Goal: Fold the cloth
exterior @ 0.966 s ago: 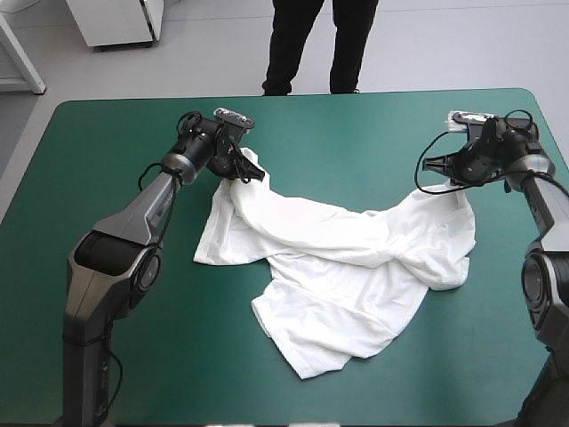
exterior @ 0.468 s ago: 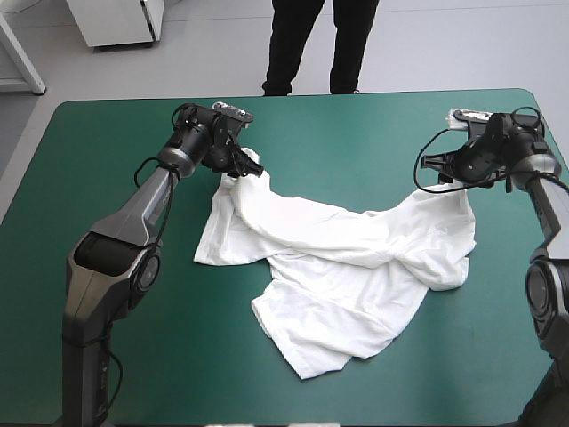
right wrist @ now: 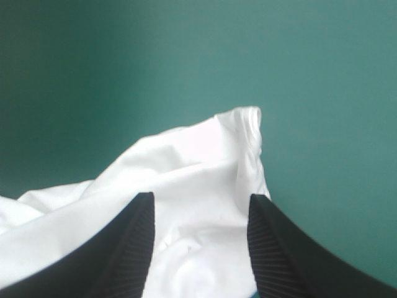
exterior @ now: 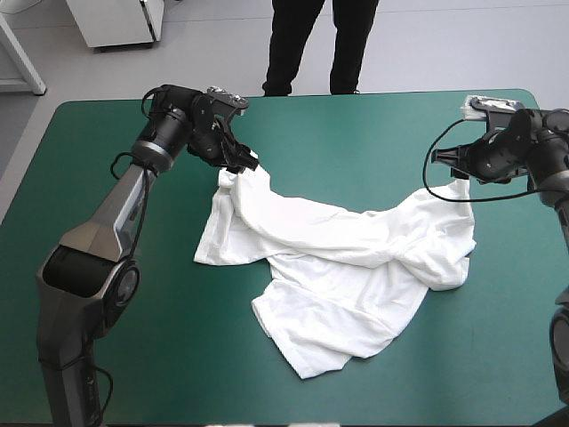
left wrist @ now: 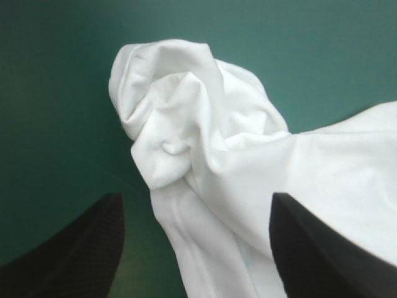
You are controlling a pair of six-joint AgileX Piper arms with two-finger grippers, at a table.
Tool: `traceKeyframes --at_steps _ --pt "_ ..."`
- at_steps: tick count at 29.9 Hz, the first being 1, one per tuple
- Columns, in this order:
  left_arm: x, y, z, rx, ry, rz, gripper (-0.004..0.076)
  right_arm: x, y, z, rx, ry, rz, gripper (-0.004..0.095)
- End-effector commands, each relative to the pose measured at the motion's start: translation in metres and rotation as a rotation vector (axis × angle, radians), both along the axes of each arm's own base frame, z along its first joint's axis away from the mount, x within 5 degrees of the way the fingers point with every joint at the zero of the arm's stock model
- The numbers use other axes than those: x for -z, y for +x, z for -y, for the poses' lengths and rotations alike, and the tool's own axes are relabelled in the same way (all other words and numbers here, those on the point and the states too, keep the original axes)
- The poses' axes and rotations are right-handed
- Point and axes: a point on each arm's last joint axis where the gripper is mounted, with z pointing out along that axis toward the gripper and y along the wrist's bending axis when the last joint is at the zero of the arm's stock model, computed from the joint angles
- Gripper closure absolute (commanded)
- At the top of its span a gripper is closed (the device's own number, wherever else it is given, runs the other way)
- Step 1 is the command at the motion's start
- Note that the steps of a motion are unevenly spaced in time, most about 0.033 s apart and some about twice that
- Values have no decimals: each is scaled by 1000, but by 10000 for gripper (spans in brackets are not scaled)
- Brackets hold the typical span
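The T-shirt [exterior: 347,276] was seen lying crumpled and partly spread on the teal-green table [exterior: 107,356], about its middle and somewhat toward the right edge, with no part of it reaching any edge. One bunched end was drawn out toward the far left corner and another toward the far right corner, while a rounded lobe pointed toward the near edge. The left gripper [exterior: 238,162] was held at the far-left bunched end, its black fingers [left wrist: 80,242] set wide apart and clamped on nothing. In the left wrist view the twisted white cloth was seen between and ahead of them. The right gripper [exterior: 457,172] was held over the far-right tip of the T-shirt, its black fingers [right wrist: 124,248] likewise parted, with the hemmed corner of the cloth shown between and just ahead of them. Whether the cloth was touched by them could not be told. Bare table was left broad along the left edge, and in a band along the far edge between the two grippers. Only a narrower strip was left between the T-shirt and the near and right edges.
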Motion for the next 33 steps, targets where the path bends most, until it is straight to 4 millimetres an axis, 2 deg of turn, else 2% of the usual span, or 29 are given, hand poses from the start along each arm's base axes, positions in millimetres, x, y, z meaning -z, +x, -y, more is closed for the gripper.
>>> traceKeyframes --at_steps 1,4,7,13,18,22,26,33 --pt "-57 -40 -3 28 -42 77 261 -28 -31 3 5 -30 92 467" --pt "-65 -61 1 73 -35 79 280 -29 -53 3 5 -32 94 466" --pt "-65 -86 10 130 -22 56 280 -36 -72 2 6 -36 121 467" --pt "-54 -149 35 312 40 3 280 -56 -99 2 9 -46 178 478" --pt "-49 -187 56 429 70 -5 280 -66 -115 1 9 -52 193 495" --pt "-38 -211 75 524 86 -40 280 -72 -125 1 12 -58 205 495" --pt "-18 -241 95 621 132 -93 280 -76 -131 2 17 -64 222 510" --pt "20 -281 112 689 185 -180 280 -79 -135 2 33 -59 235 511"
